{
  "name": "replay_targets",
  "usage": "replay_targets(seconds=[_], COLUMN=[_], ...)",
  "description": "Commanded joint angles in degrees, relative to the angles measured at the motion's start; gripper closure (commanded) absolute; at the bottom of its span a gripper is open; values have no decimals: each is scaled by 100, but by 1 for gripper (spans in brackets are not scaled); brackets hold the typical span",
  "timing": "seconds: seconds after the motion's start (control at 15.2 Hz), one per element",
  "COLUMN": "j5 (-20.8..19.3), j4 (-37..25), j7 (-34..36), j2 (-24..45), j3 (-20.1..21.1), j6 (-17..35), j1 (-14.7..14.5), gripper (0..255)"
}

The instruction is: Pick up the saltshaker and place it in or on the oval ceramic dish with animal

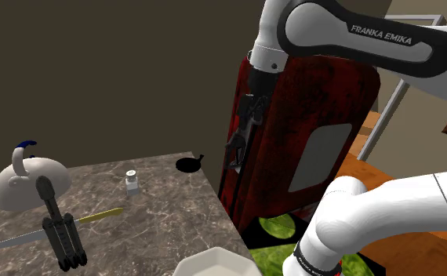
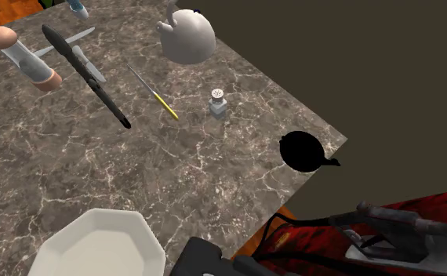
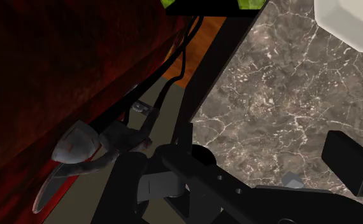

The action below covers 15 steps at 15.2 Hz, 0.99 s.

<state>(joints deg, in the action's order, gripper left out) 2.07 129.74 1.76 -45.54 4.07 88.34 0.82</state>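
Off past the desk (image 1: 167,219) corner, up against the red cabinet (image 1: 308,102), is where my gripper (image 1: 236,153) hangs, so it's not even over the work surface. In the wrist view the two black fingers look apart with bare marble between them. Nothing is clasped or touched as far as I can see. The shaker (image 1: 132,182) stands upright on the desk, long axis straight up, well apart from the gripper and off toward the shoulder view's left. It's a bit nearer the camera than the little black pan (image 1: 188,164), which sits by the corner between the two. The dish (image 1: 27,182), which I take to be the rounded white lump with the blue-tipped handle, is further left again, near the shaker but not touching. So I reckon the next move is a long swing left over the pan, then a straight drop onto the shaker from above.
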Motion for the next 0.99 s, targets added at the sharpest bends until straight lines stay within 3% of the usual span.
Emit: replay_targets(seconds=[0.0,0.46,0.92], j5=[0,188,180], j4=[0,185,-14], j7=[0,393,821], j2=[0,926,2130], j3=[0,460,919], j6=[0,1212,2312], j1=[0,-78,-103], gripper=[0,0,0])
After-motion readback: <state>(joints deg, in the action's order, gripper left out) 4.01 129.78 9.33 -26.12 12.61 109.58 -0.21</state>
